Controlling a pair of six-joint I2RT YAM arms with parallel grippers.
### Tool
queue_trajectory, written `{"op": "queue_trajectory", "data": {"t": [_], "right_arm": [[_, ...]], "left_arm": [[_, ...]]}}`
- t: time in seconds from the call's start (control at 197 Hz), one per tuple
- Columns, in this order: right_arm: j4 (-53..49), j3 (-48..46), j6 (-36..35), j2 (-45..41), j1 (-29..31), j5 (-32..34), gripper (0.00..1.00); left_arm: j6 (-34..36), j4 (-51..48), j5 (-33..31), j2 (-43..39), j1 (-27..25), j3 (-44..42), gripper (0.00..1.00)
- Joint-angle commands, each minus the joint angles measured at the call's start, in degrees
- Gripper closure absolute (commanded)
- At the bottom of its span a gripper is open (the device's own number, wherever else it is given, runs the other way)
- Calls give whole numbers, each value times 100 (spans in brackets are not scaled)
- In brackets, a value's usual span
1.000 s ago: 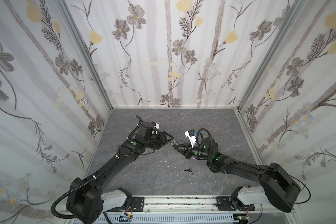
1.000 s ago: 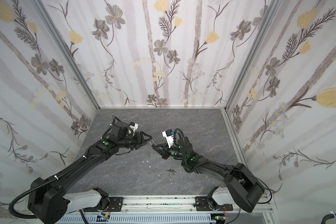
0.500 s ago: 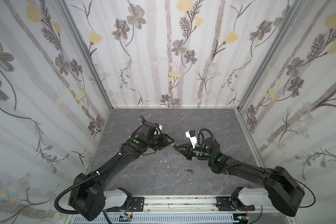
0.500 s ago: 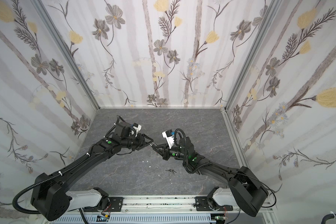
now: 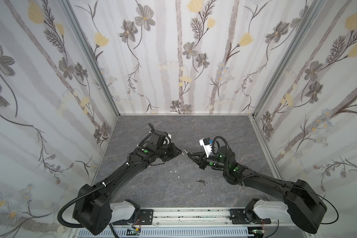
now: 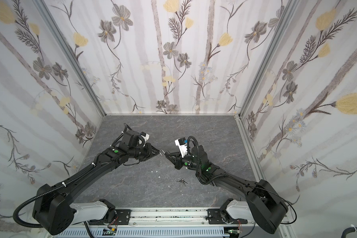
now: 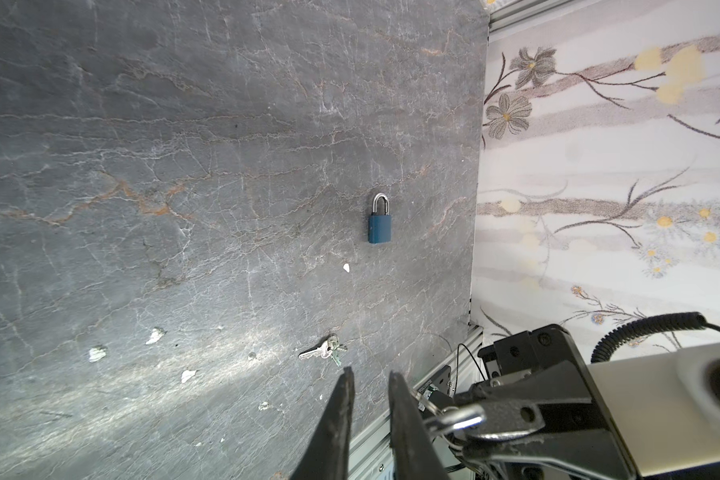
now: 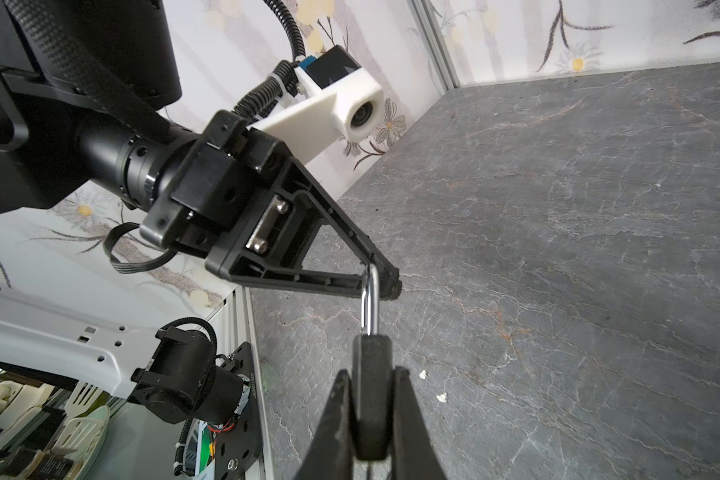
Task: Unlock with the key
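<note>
The left gripper (image 7: 370,375) had its fingers drawn close, with a thin gap showing between them in the left wrist view. The right wrist view showed their tips meeting at the bend of the shackle (image 8: 371,299). Whether they pinched the shackle or only touched it could not be told.

The shackle belonged to a dark padlock (image 8: 371,353). The right gripper (image 8: 371,373) was clamped on its body, holding it in the air above the middle of the table (image 7: 184,166). The padlock's long axis ran from the right fingers straight toward the left fingers, roughly along the front edge and shackle first. Its keyhole end was buried toward the right wrist and hidden.

The keys (image 5: 201,181) lay loose on the table toward the front edge, a little right of the middle. They were near the right forearm and well apart from both sets of fingers. A blue padlock (image 7: 380,226) lay flat beyond them, farther from the front edge, and showed only in the left wrist view.

The next move probably turned on that line-up. Once the left fingers held the shackle, the right arm, the nearer one to the keys, could let go and reach down for them.
</note>
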Motion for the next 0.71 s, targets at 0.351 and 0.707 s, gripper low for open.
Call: {"op": "queue_trajectory", "data": {"t": [0.351, 0.707], "right_arm": [[340, 108, 197, 424, -107, 87, 100], [1205, 677, 871, 2080, -77, -204, 100]], "left_arm": [[-417, -602, -1064, -670, 418, -548, 56], [-538, -622, -1249, -1205, 667, -892, 50]]}}
